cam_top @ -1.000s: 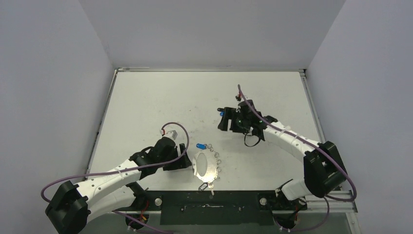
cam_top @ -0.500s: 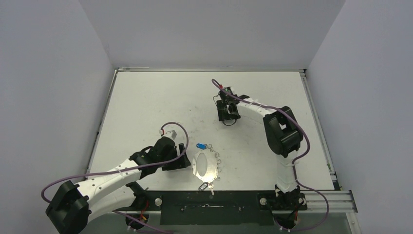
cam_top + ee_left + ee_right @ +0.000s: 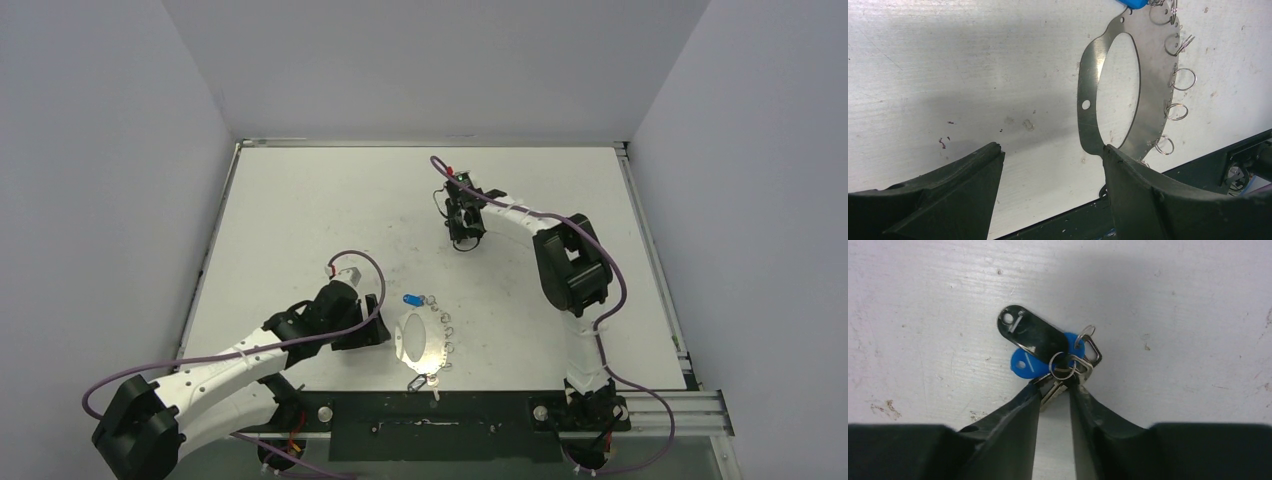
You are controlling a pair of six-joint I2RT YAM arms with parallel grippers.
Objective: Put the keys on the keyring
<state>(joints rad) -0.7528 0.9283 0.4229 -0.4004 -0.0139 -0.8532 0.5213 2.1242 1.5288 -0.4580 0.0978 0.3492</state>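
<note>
Scuffed table (image 3: 300, 200): right claw (image 3: 1054, 390) pinching keys (image 3: 1033, 335); left claw (image 3: 1050, 150) wide beside keyring (image 3: 1088, 125), 1 blue key (image 3: 411, 300) at rim.

Silver keyring (image 3: 1155, 85), black and blue-capped keys (image 3: 1048, 352), white table (image 3: 973, 75), perhaps faintly scuffed.

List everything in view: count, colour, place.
keyring: one, silver, near table edge
small loops: a row, silver, along the keyring's edge
blue key: one, at the keyring's far end
dark piece: one, at the keyring's near end, too small to identify
key bunch: one, black and blue tags, silver keys, mid-table
table: one, white
left gripper: black, open, beside the keyring
right gripper: black, shut on the key bunch
</note>
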